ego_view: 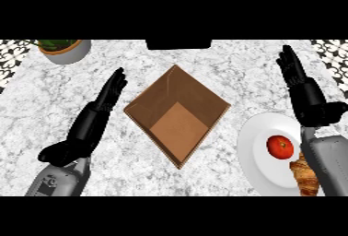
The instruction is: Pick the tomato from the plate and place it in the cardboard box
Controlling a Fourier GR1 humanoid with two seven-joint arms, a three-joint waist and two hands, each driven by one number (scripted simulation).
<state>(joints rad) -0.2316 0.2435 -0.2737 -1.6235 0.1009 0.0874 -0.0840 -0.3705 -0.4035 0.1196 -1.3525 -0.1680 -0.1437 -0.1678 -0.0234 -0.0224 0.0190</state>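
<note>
You had both hands open at this moment, fingers straight and holding nothing. The right hand [307, 94] stood just beyond the plate [262, 159], fingertips pointing away from you, while the left hand [95, 115] lay on the far side of the box [178, 115] from the plate, equally idle. The tomato [280, 146] was sitting on the plate, untouched, with a croissant [306, 175] close beside it on the near side. The box sat open in the middle of the counter [224, 60], corner toward you, and nothing was inside it.

The pick had not yet begun, so the risks lay ahead. Your right forearm already hung over the plate's right edge, hiding part of it; coming down on the tomato from there could have nudged the croissant or tipped the plate's rim. A round tomato tends to roll off a partial grasp, so closing before the fingers were properly round it could have pushed it across the plate. On the carry, the box's near wall was the thing to clear. A potted plant [63, 48] stood in the far left corner, well out of the way.
</note>
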